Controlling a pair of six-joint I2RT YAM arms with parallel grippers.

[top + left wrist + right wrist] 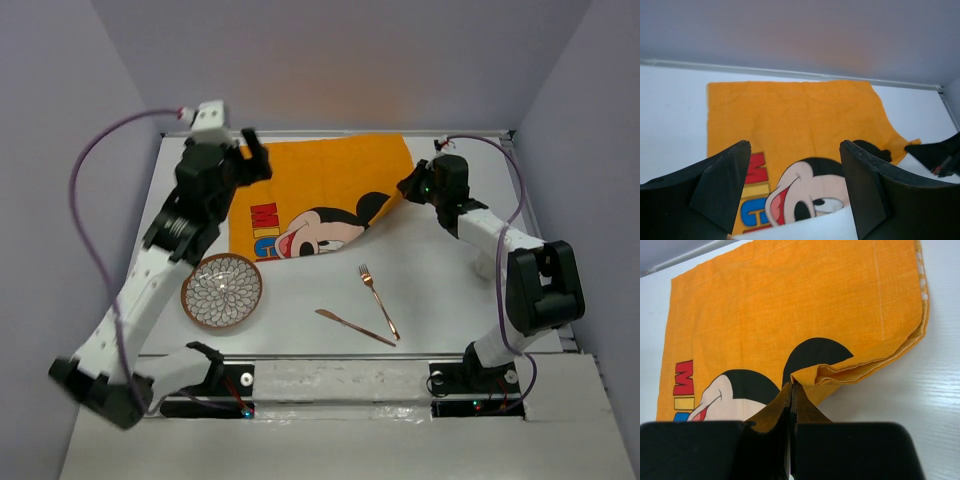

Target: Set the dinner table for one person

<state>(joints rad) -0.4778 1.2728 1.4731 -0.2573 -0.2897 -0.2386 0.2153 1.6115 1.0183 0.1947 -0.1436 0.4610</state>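
The white dinner table (440,290) carries an orange Mickey Mouse cloth mat (320,190) at the back, folded over on itself. My right gripper (408,186) is shut on the mat's folded right edge (812,375), pinching the cloth between its fingertips. My left gripper (255,158) is open and empty above the mat's far left part; in the left wrist view the mat (800,120) lies between the fingers (720,185). A patterned round plate (221,291) sits at the front left. A copper fork (378,300) and knife (354,327) lie at the front middle.
Grey walls close in the table at the back and sides. The table's raised rim (330,133) runs along the far edge behind the mat. The right gripper's dark tip shows in the left wrist view (940,155).
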